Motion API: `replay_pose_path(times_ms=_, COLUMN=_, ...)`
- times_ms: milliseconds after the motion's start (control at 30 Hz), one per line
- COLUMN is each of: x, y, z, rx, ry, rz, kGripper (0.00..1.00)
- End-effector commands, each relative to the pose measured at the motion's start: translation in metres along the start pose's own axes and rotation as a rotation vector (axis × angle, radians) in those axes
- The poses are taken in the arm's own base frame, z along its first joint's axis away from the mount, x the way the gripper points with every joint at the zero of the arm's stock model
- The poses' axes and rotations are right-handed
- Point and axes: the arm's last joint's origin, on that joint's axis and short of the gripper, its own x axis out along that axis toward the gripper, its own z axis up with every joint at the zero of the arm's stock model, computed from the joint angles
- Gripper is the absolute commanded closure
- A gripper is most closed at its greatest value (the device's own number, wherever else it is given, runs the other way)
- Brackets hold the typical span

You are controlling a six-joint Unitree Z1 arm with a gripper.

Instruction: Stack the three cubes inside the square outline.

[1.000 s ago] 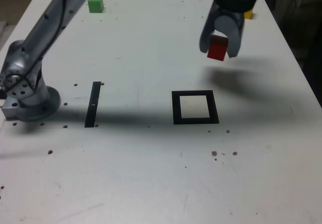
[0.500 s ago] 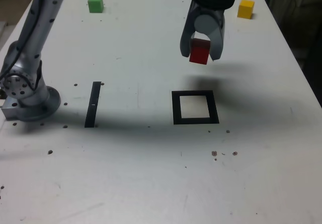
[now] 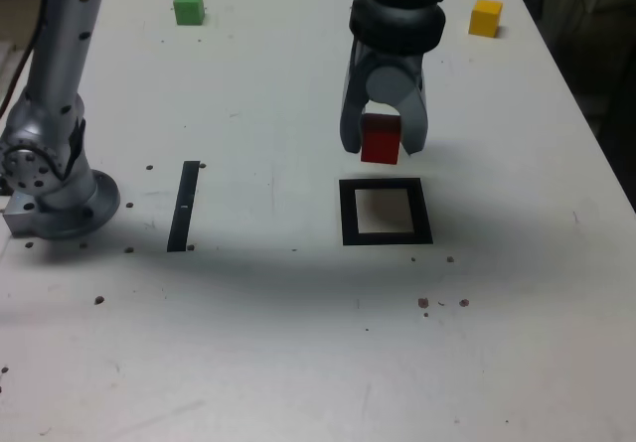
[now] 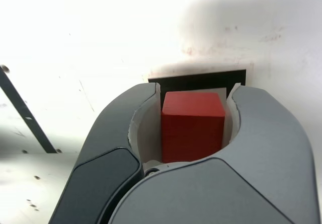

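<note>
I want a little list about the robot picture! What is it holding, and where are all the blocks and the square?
gripper: shut on the red cube, above the table
square outline: flat on the table, nothing inside, just below the gripper in the exterior view
green cube: far corner, exterior view's left
yellow cube: far corner, exterior view's right
black strip: beside the arm's base
</note>
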Motion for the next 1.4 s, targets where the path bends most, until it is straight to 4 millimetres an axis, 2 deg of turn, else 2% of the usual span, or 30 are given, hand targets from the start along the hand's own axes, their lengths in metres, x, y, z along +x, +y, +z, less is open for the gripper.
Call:
replay_pose_path(times_ms=0, x=0.000, y=-0.005, z=-0.002, rx=-0.013, ry=-0.011, rz=0.007, kGripper=0.70)
replay_pose_path(times_ms=533, x=0.025, y=-0.037, z=0.000, rx=-0.076, ry=-0.025, rz=0.039, kGripper=0.70)
replay_pose_path(times_ms=900, x=0.037, y=-0.052, z=0.009, rx=-0.086, ry=-0.004, rz=0.042, kGripper=0.70)
replay_pose_path(times_ms=1200, x=0.048, y=-0.055, z=0.017, rx=-0.082, ry=0.010, rz=0.034, kGripper=0.70)
replay_pose_path(times_ms=1267, x=0.049, y=-0.055, z=0.017, rx=-0.082, ry=0.009, rz=0.037, kGripper=0.65)
replay_pose_path(times_ms=1367, x=0.050, y=-0.055, z=0.016, rx=-0.083, ry=0.014, rz=0.043, kGripper=0.36)
